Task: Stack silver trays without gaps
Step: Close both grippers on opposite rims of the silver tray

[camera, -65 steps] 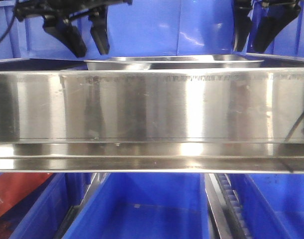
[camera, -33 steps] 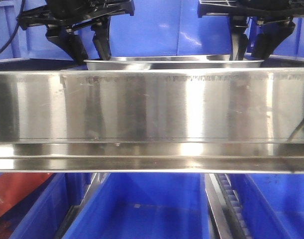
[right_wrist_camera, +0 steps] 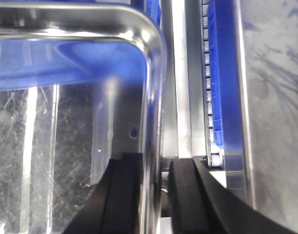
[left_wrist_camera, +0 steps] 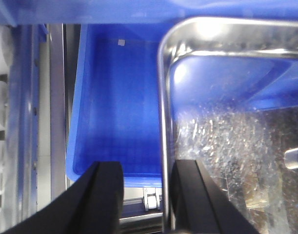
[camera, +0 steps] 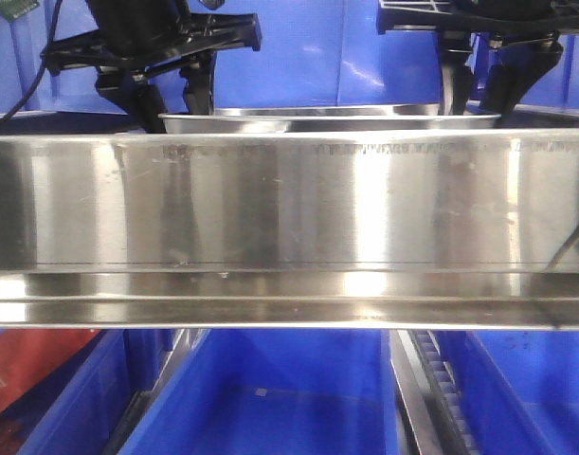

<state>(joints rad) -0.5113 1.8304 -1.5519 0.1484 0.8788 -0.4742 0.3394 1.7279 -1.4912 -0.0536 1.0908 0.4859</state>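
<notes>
Two-handed grasp pending on silver tray point(camera: 332, 117), seated behind steel rail point(camera: 289, 199) above blue bins point(camera: 289, 398). Left gripper point(left_wrist_camera: 146, 168) and right gripper point(right_wrist_camera: 153, 163) parted astride opposite end rims. Recommend closing evenly, lifting level.

— How much of the silver tray point(camera: 332, 116) shows from the front?
— Only its rim. The shelf rail point(camera: 289, 204) hides the rest, and the left gripper point(camera: 168, 104) fingertips too.
— Is the right gripper point(right_wrist_camera: 155, 195) pinching the rim?
— No; its fingers are still open astride it.

Tray point(camera: 332, 117) behind rail point(camera: 289, 204), bins point(camera: 289, 398) below.
</notes>
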